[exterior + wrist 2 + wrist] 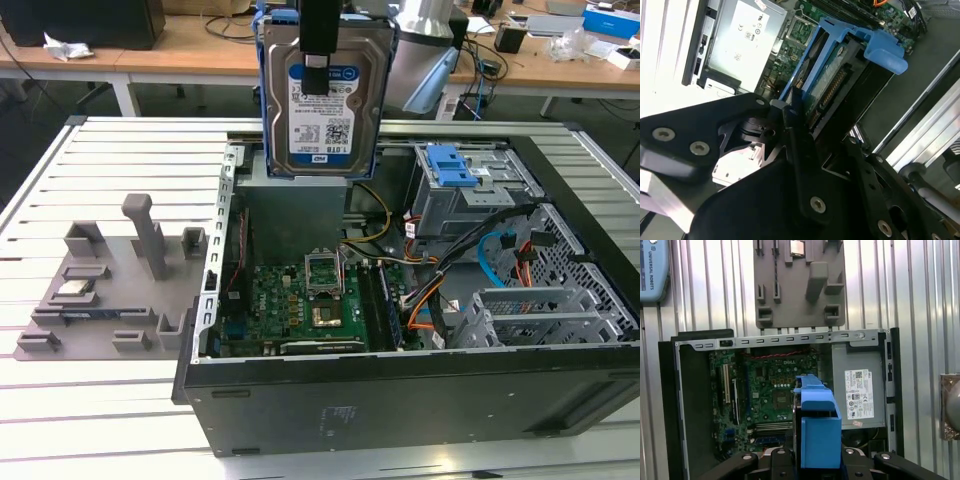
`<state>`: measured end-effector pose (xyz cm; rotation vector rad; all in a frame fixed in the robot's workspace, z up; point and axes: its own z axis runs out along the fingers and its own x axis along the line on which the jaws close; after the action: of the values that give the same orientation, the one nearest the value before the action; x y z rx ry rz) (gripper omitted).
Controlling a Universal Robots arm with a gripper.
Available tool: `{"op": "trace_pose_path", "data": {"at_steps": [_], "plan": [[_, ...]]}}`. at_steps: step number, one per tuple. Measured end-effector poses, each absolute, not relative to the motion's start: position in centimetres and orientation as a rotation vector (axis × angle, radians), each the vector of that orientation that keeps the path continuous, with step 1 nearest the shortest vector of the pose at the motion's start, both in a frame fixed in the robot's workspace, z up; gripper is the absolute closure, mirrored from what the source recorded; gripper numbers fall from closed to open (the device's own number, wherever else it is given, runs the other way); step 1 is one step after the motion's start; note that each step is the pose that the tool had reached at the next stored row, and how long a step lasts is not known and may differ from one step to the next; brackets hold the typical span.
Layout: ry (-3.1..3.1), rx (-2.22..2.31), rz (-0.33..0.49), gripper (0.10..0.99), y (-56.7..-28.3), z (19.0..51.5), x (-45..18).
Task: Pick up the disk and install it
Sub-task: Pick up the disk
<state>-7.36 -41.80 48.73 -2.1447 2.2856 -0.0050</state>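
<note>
The disk, a silver drive with a blue-and-white label in a blue bracket, hangs upright above the back of the open computer case. My gripper is shut on it from above, one black finger lying down its labelled face. In the second wrist view the black fingers clamp the disk edge-on, its connector side showing. In the first wrist view the disk's blue bracket sticks out from the gripper over the motherboard.
The case holds a green motherboard, a grey power supply, a drive cage with a blue latch and orange and blue cables. A grey fixture plate with a small square chip lies at the exterior view's left.
</note>
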Motion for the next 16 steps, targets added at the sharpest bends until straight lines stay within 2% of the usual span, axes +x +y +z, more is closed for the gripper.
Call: {"op": "trace_pose_path", "data": {"at_steps": [16], "plan": [[2.289, -2.148, -0.013, 0.725, -45.5, 48.7, -7.4]]}}
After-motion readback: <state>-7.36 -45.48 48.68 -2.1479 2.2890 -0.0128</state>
